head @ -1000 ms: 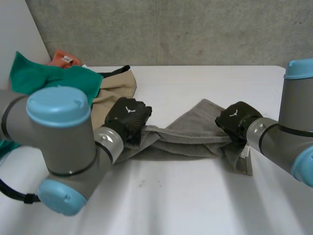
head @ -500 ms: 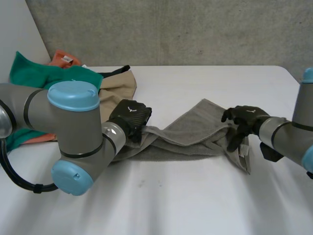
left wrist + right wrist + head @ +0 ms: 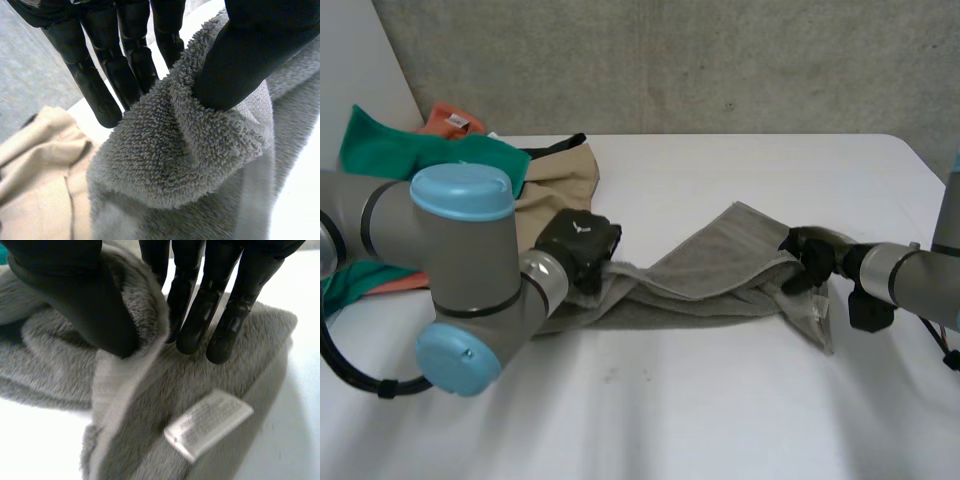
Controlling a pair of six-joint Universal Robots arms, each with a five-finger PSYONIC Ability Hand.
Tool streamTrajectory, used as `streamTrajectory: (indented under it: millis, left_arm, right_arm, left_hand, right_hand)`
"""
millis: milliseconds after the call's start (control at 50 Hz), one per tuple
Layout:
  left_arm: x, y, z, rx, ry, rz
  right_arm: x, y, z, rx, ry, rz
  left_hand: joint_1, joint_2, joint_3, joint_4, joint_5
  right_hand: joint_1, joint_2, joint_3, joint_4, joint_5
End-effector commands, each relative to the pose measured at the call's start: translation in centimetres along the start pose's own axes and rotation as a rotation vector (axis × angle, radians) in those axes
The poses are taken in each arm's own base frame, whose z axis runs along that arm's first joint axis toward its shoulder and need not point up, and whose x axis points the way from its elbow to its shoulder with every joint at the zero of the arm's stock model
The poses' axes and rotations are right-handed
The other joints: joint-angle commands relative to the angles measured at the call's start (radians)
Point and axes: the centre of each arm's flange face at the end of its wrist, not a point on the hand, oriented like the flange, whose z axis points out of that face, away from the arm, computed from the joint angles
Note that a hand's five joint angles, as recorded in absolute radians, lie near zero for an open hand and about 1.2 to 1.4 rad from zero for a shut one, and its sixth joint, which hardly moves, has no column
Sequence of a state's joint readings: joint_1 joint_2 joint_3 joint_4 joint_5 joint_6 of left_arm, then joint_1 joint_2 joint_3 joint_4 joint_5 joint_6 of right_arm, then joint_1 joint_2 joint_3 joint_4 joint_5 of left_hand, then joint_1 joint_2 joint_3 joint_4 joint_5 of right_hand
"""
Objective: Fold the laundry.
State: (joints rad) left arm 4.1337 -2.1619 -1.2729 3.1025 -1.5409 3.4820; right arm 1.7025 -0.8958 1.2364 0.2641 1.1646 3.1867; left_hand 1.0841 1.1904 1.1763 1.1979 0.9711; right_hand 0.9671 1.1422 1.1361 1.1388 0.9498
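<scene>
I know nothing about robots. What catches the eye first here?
A rumpled grey terry towel stretches across the white table, the black left hand pinching one end and the right hand the other. Behind the left arm sits a heap of green, orange and beige clothes.

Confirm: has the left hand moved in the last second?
Yes. The left hand stays beside the beige garment, pinching the end of the grey towel; it has moved down a little.
</scene>
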Motion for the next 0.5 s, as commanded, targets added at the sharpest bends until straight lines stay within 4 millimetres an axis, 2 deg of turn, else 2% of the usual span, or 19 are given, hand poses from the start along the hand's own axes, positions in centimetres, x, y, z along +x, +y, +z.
streamTrajectory:
  millis: [20,60,80,100,120,140,180,200,220,280,320,360,400,440,480,500]
  left_arm:
    - [-3.5,-4.4,3.0,0.198,-0.119,0.041]
    - [-5.3,-6.4,3.3,0.278,-0.175,0.063]
    - [-7.2,-8.7,3.5,0.377,-0.242,0.094]
    - [-8.2,-10.0,3.5,0.431,-0.278,0.108]
    - [-9.1,-11.2,3.5,0.489,-0.314,0.122]
    - [-10.9,-14.0,2.9,0.621,-0.390,0.145]
    - [-12.4,-16.9,1.8,0.768,-0.464,0.157]
    - [-13.0,-17.8,1.3,0.820,-0.492,0.162]
    - [-13.9,-19.7,-0.1,0.922,-0.534,0.171]
    - [-13.8,-21.4,-1.6,1.038,-0.520,0.197]
    - [-13.5,-20.9,-1.7,1.026,-0.482,0.195]
    - [-12.8,-19.4,-1.5,0.970,-0.417,0.161]
    - [-12.3,-18.2,-1.5,0.921,-0.380,0.131]
    - [-10.9,-14.5,-1.4,0.782,-0.307,0.069]
    - [-10.1,-12.4,-1.4,0.700,-0.274,0.047]
    - [-9.1,-9.8,-1.2,0.606,-0.241,0.026]
  right_arm:
    - [-1.2,-5.9,0.6,0.218,-0.001,-0.203]
    - [-1.3,-8.3,0.5,0.316,0.022,-0.272]
    - [-1.5,-11.1,0.1,0.441,0.060,-0.333]
    - [-1.8,-12.4,-0.2,0.509,0.079,-0.366]
    - [-2.8,-15.1,-1.1,0.661,0.112,-0.424]
    - [-3.3,-16.4,-1.8,0.741,0.128,-0.449]
    - [-4.1,-18.9,-3.4,0.903,0.157,-0.488]
    - [-4.9,-20.8,-4.9,1.051,0.177,-0.520]
    - [-5.4,-21.5,-5.8,1.121,0.182,-0.539]
    - [-6.4,-22.8,-8.0,1.275,0.194,-0.587]
    - [-6.7,-22.9,-8.7,1.294,0.202,-0.605]
    - [-7.1,-22.4,-9.1,1.267,0.203,-0.616]
    - [-7.1,-20.8,-8.3,1.175,0.193,-0.612]
    - [-6.8,-18.2,-7.4,1.038,0.170,-0.598]
    - [-6.7,-16.4,-7.0,0.946,0.157,-0.586]
    - [-6.5,-14.8,-6.7,0.868,0.146,-0.582]
  left_hand:
    - [0.312,0.206,0.220,0.198,0.251]
    - [0.312,0.206,0.220,0.198,0.251]
    - [0.312,0.206,0.220,0.198,0.251]
    - [0.312,0.206,0.220,0.198,0.251]
    - [0.312,0.206,0.220,0.198,0.251]
    - [0.312,0.206,0.220,0.198,0.251]
    - [0.312,0.206,0.220,0.198,0.251]
    - [0.312,0.206,0.220,0.198,0.251]
    - [0.312,0.206,0.220,0.198,0.251]
    - [0.312,0.206,0.220,0.198,0.251]
    - [0.312,0.206,0.220,0.198,0.251]
    - [0.312,0.206,0.220,0.198,0.251]
    - [0.312,0.206,0.220,0.198,0.251]
    - [0.312,0.206,0.220,0.198,0.251]
    - [0.312,0.206,0.220,0.198,0.251]
    - [0.312,0.206,0.220,0.198,0.251]
  right_hand:
    - [0.429,0.254,0.260,0.257,0.272]
    - [0.429,0.254,0.260,0.257,0.272]
    - [0.429,0.254,0.260,0.257,0.272]
    - [0.429,0.254,0.260,0.257,0.272]
    - [0.429,0.254,0.260,0.257,0.272]
    - [0.429,0.254,0.260,0.257,0.272]
    - [0.429,0.254,0.260,0.257,0.272]
    - [0.429,0.254,0.260,0.257,0.272]
    - [0.429,0.254,0.260,0.257,0.272]
    - [0.429,0.254,0.260,0.257,0.272]
    - [0.429,0.254,0.260,0.257,0.272]
    - [0.429,0.254,0.260,0.257,0.272]
    - [0.429,0.254,0.260,0.257,0.272]
    - [0.429,0.254,0.260,0.257,0.272]
    - [0.429,0.254,0.260,0.257,0.272]
    - [0.429,0.254,0.260,0.257,0.272]
